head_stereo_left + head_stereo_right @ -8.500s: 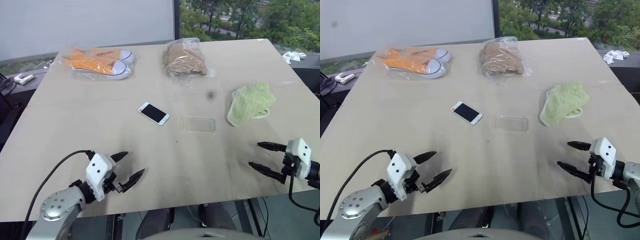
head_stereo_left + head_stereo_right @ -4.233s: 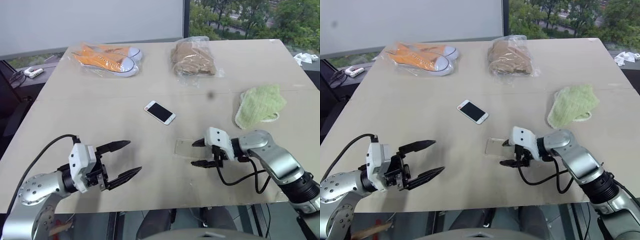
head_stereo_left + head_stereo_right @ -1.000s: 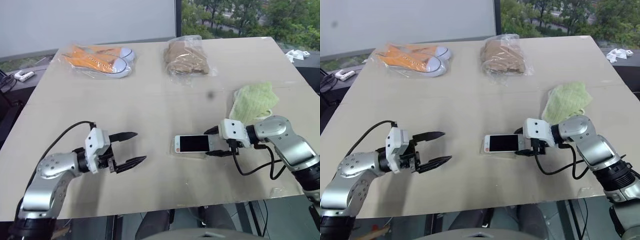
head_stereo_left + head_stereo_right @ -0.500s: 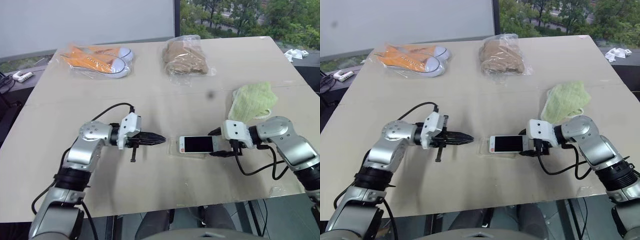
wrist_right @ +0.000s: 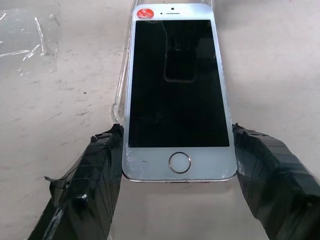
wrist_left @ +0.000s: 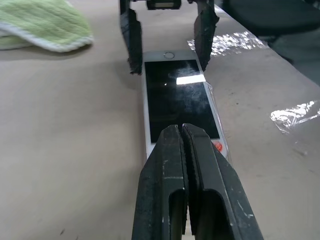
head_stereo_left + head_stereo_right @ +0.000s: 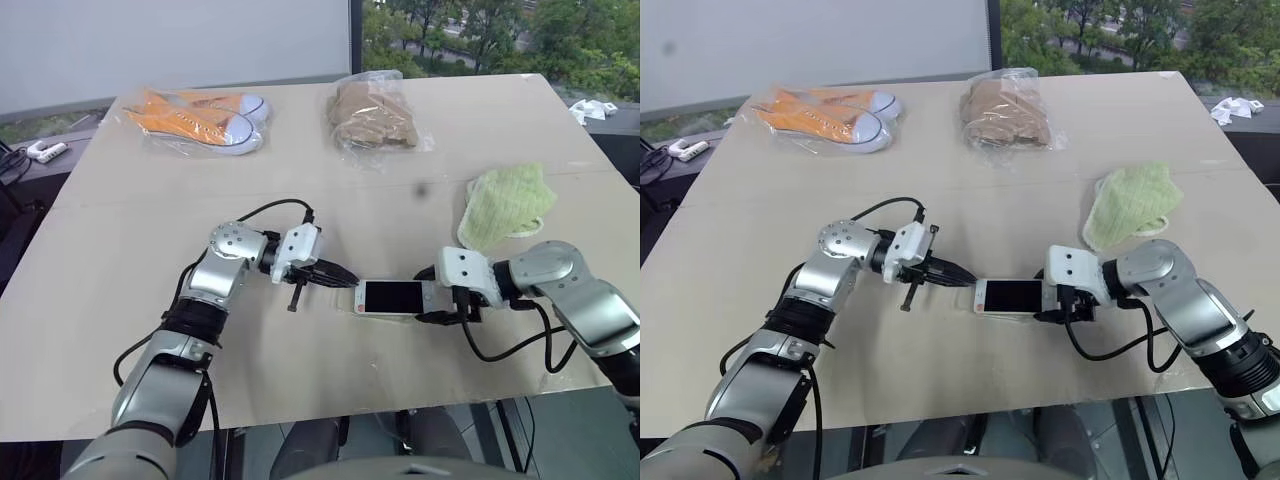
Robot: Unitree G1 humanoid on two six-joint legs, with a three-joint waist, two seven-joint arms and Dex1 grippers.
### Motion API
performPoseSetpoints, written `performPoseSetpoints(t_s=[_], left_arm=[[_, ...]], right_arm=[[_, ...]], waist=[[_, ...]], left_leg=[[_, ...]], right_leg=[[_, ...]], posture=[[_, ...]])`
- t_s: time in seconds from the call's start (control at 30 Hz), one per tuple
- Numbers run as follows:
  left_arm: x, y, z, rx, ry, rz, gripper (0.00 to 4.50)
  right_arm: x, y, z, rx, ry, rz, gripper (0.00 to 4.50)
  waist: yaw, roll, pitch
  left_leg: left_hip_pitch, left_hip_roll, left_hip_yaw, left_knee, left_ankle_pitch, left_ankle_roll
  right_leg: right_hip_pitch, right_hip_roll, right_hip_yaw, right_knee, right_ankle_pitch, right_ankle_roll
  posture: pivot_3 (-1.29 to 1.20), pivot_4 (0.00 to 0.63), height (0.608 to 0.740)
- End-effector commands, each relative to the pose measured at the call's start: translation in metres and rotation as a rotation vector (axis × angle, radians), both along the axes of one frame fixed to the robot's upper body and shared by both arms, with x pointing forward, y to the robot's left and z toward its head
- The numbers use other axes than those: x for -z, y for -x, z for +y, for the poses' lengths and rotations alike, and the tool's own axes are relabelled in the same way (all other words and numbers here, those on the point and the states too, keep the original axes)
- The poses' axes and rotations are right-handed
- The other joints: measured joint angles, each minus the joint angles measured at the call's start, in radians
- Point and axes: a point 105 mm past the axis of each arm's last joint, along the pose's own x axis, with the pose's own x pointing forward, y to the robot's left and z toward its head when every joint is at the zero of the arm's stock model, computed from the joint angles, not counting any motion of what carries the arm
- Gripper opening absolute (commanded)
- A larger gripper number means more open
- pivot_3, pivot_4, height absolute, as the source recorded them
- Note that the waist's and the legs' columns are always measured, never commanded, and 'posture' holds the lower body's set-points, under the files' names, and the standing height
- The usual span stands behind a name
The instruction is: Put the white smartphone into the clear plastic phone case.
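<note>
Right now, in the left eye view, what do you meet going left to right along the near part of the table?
left gripper → white smartphone lying on the clear plastic phone case → right gripper

Silver arms, white wrists, black pincers [image 7: 343, 280]

head pair: high, facing forward and down across whole table [image 7: 120, 200] | left wrist: low, close, looking along phone [image 6: 177, 102] toward right wrist | right wrist: close, opposite end | shared: phone, seen by all
</note>
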Motion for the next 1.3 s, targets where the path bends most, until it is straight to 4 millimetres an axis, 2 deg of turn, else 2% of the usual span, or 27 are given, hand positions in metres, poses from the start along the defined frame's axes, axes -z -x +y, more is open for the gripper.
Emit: performPoseSetpoints(t_s=[0.03,0.37,0.6,0.87,1.13,1.2,1.23,1.3], left_arm=[[-0.002,0.000,-0.009,0.042,-0.019,-0.038,0.09],[0.014,-0.004,-0.021,0.024,-0.095,-0.082,0.09],[0.008,-0.011,-0.033,-0.029,-0.025,-0.105,0.09],[0.024,0.006,-0.031,0.032,-0.090,-0.055,0.09],[0.037,0.006,-0.030,0.037,-0.148,-0.092,0.09],[0.038,0.006,-0.032,0.036,-0.141,-0.091,0.00],[0.038,0.006,-0.032,0.037,-0.141,-0.091,0.00],[0.038,0.006,-0.032,0.036,-0.139,-0.090,0.00]], right_arm=[[-0.010,0.002,0.005,-0.022,-0.004,-0.032,2.92],[-0.009,0.005,0.007,-0.028,0.007,-0.018,2.92],[-0.005,0.012,0.005,-0.016,0.031,0.025,2.92],[-0.001,0.016,0.005,0.016,0.055,0.073,2.92],[0.002,0.015,0.007,0.045,0.058,0.078,2.92],[0.000,0.014,0.010,0.042,0.040,0.067,3.96],[-0.001,0.014,0.011,0.040,0.033,0.066,4.32],[-0.004,0.012,0.010,0.046,0.026,0.059,4.42]], waist=[[0.001,0.000,0.000],[0.001,0.000,0.000],[0.001,0.000,0.000],[0.001,0.000,0.000],[0.003,-0.003,-0.003],[0.003,-0.003,-0.003],[0.003,-0.003,-0.003],[0.004,-0.003,-0.003]], left_leg=[[0.000,0.000,0.000,0.000,0.000,0.000],[-0.001,0.000,0.000,0.001,0.000,0.000],[-0.001,0.000,-0.001,0.001,0.000,0.000],[-0.001,0.000,0.000,0.002,0.000,0.000],[-0.001,0.000,-0.001,0.002,0.000,0.000],[0.000,0.000,-0.001,0.002,0.000,0.000],[0.000,0.000,-0.001,0.003,0.000,0.000],[0.000,0.000,-0.001,0.003,0.000,0.000]], right_leg=[[0.000,0.000,0.000,0.000,0.000,0.000],[0.000,0.000,0.000,0.000,0.000,0.000],[0.000,0.000,-0.001,0.000,0.000,0.000],[0.000,0.000,0.000,0.000,0.000,0.000],[0.001,0.000,0.000,0.001,0.000,0.001],[0.001,0.000,0.000,0.001,0.001,0.001],[0.001,0.000,0.000,0.001,0.001,0.001],[0.001,0.000,0.000,0.002,0.001,0.001]], posture=[[0.00,0.150,0.740],[0.00,0.150,0.740],[0.00,0.150,0.740],[0.00,0.150,0.740],[0.00,0.150,0.740],[0.00,0.150,0.740],[0.00,0.150,0.740],[0.00,0.150,0.740]])
